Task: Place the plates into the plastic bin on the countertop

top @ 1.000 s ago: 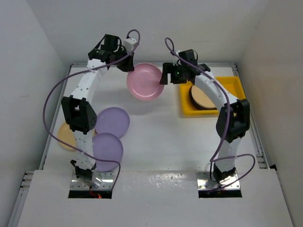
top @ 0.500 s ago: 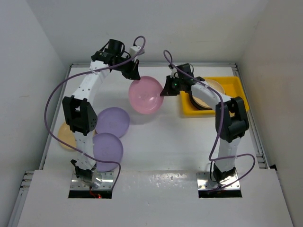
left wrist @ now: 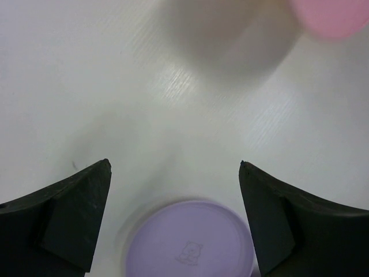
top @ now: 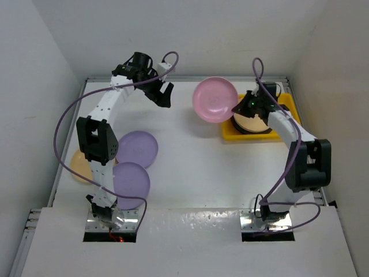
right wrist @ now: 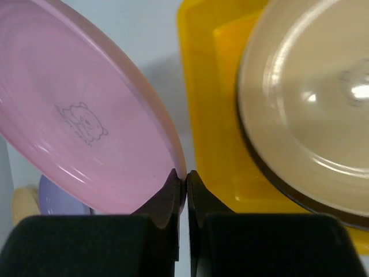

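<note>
**Operator:** Where is the plate I'm carrying?

**Spotter:** Your right jaws are clamped together on the rim of the round, shallow pink plate [right wrist: 86,115]. It hangs tilted above the glossy white counter [top: 196,167], mostly left of the shallow, bright yellow plastic bin [right wrist: 207,115]. From overhead its right part already reaches over the bin's left end.

**Operator:** And my other side?

**Spotter:** Your left jaws stand wide apart with nothing between them. They are up near the far wall, well apart from the pink plate.

**Operator:** What's in the bin so far?

**Spotter:** There is a stack in its left half. A glossy tan round plate [right wrist: 311,98] sits on top, and a dark-rimmed plate [right wrist: 311,209] shows under it. I can't count how many lie below. The right half shows bare yellow.

**Operator:** What's left, then?

**Spotter:** Four, as far as I can see. The first is the pink one you hold. Two round lilac plates lie edge to edge on the counter by your left arm [top: 105,104], the farther lilac plate [top: 137,149] and the nearer lilac plate [top: 131,183]. The fourth is a tan-yellow round plate [top: 79,167] at the left edge, partly hidden behind that arm. I'd put you somewhere around halfway. For the pink plate, you need to carry it right, level it, and set it down in the bin.
</note>
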Controlling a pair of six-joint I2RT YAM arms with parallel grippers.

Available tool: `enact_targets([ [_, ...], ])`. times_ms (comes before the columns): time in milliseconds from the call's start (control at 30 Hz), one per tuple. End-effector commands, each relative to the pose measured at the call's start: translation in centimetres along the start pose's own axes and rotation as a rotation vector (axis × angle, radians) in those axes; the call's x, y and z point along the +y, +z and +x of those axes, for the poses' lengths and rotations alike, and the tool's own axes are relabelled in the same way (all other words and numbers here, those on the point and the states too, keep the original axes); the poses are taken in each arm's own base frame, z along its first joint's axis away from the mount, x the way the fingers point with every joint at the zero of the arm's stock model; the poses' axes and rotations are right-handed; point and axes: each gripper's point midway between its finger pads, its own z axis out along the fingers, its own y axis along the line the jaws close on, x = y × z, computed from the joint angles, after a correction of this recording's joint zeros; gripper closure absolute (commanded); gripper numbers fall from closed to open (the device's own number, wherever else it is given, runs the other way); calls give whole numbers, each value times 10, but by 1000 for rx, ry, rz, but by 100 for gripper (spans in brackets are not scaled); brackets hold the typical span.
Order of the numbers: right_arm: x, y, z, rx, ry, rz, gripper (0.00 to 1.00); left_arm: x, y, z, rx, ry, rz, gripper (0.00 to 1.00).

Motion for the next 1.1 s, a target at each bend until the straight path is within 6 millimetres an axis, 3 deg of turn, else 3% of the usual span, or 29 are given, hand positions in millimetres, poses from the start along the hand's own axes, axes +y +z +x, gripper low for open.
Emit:
enact_targets([
  [0,-32,-38,-42,-152,91,66,100,4,-25,6,51,109,-70,7],
  [67,-58,-50,-34,-142,137,140,100,6,-28,27,131,152,-76,10],
  [100,-87,-63,-43,-175,180,202,100,2,-35,41,191,200,-55,14],
  [133,-104,-72,-39,-179,190,270,100,3,-34,61,249,198,-36,15],
  [200,-137,-87,-40,-190,202,357,100,-3,-48,78,307,252,-33,20],
  [233,-150,-90,-36,-185,213,402,100,-6,-47,98,360,244,-19,20],
  [333,-177,-98,-36,-187,262,440,100,-15,-60,110,359,271,-34,20],
  [367,-184,-94,-37,-177,276,444,100,-18,-59,125,390,259,-26,20],
  [433,-187,-90,-39,-172,283,437,100,-24,-66,130,391,280,-22,20],
  [467,-190,-82,-47,-174,277,416,100,-24,-68,144,425,267,-15,20],
  [567,-189,-68,-64,-152,282,376,100,-26,-79,160,457,306,-22,20],
  [633,-188,-60,-69,-130,286,361,98,-27,-81,187,525,317,-28,20],
  [767,-184,-47,-68,-53,287,333,73,-23,-82,228,616,381,-50,19],
  [800,-188,-46,-63,-29,283,344,69,-22,-81,248,672,375,-54,19],
  [933,-192,-43,-51,11,262,353,48,-13,-77,270,718,392,-112,19],
  [1033,-192,-49,-46,27,241,371,42,-11,-68,280,728,395,-128,22],
  [1067,-191,-52,-48,21,217,372,42,-11,-62,281,720,394,-134,28],
])
